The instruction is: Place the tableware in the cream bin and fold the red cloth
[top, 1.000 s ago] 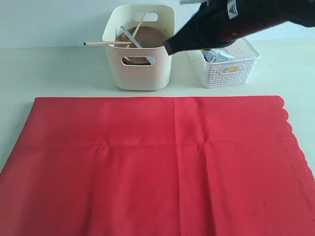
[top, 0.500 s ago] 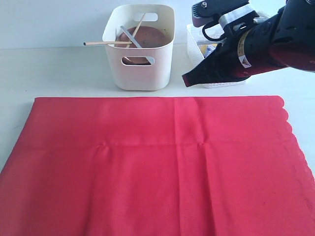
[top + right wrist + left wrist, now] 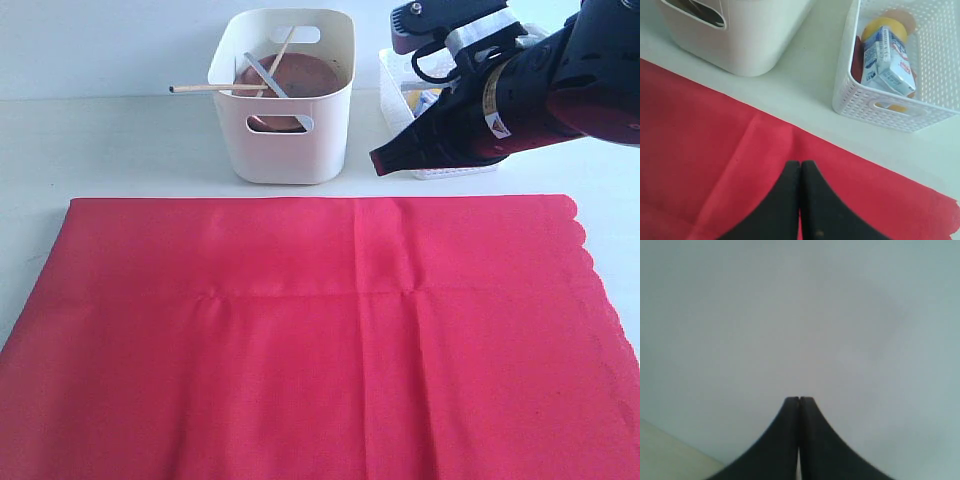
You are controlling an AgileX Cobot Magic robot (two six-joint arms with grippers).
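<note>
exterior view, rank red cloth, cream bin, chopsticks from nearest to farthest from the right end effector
1. red cloth, its far edge just below the right end effector
2. cream bin, left of it in view
3. chopsticks, sticking out over the bin's left rim

right claw (image 3: 378, 163) closed, empty, tilted downward | left claw (image 3: 799, 401) closed, empty
</note>
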